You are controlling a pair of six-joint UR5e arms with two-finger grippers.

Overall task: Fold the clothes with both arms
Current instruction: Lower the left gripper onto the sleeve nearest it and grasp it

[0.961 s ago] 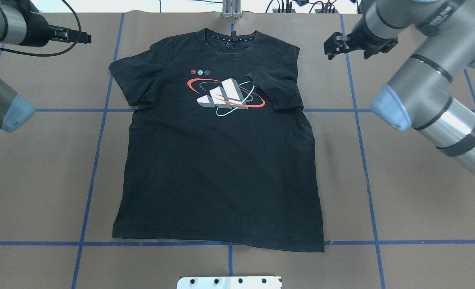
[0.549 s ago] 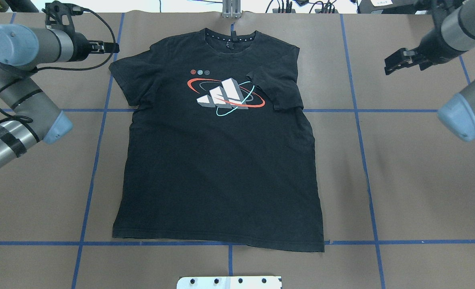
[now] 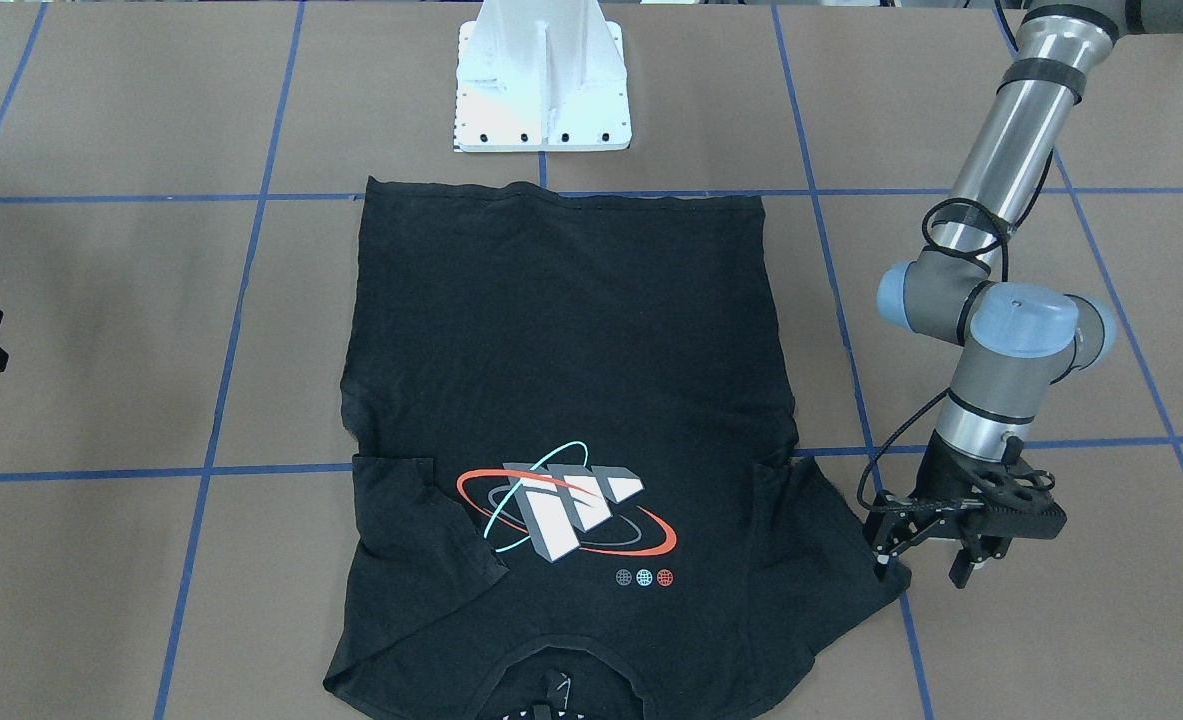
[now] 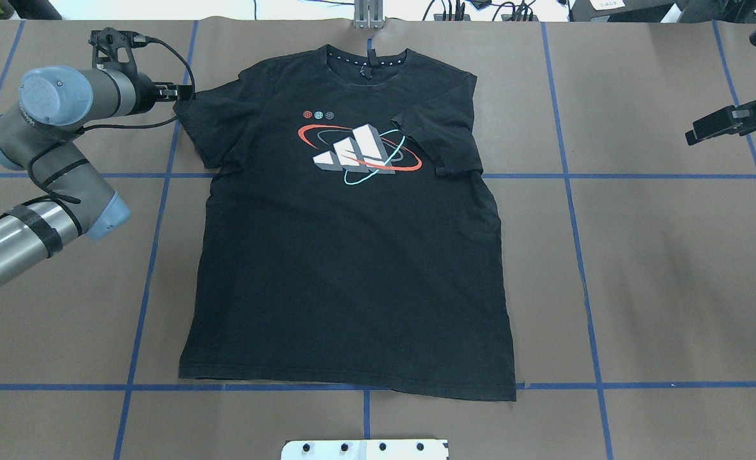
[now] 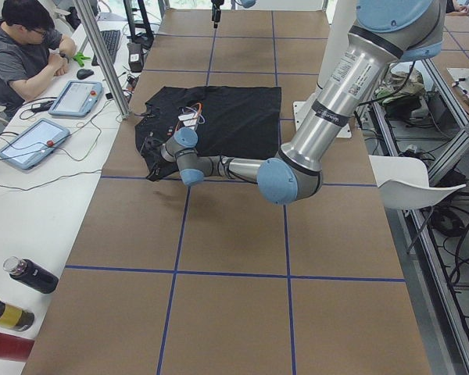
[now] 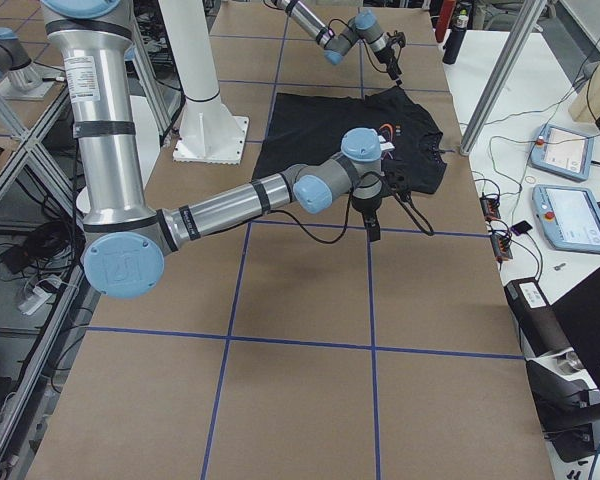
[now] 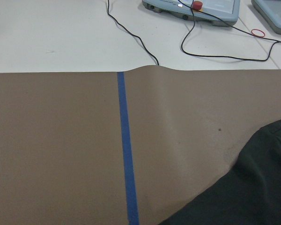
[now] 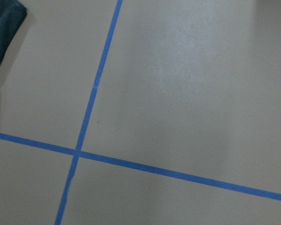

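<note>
The black T-shirt (image 4: pixel 352 268) lies flat and face up on the brown table, collar away from the robot. Its sleeve (image 4: pixel 445 137) on the overhead view's right is folded over onto the chest beside the logo. My left gripper (image 4: pixel 185 96) is open at the outer edge of the other sleeve. In the front-facing view one of its fingers (image 3: pixel 883 560) hovers above that edge, while the left gripper (image 3: pixel 923 570) holds nothing. My right gripper (image 4: pixel 694 135) hangs open and empty far to the right, well off the shirt (image 3: pixel 561 350).
Blue tape lines (image 4: pixel 576 255) grid the table. The white pedestal base (image 3: pixel 543 90) stands just behind the shirt's hem. A metal bracket (image 4: pixel 368 16) sits at the far edge by the collar. A person (image 5: pixel 23 55) sits at a side table with tablets (image 5: pixel 74 98).
My left arm swung in and brought its gripper to the sleeve edge. My right gripper pulled away rightward from the folded sleeve. The shirt has not moved.
</note>
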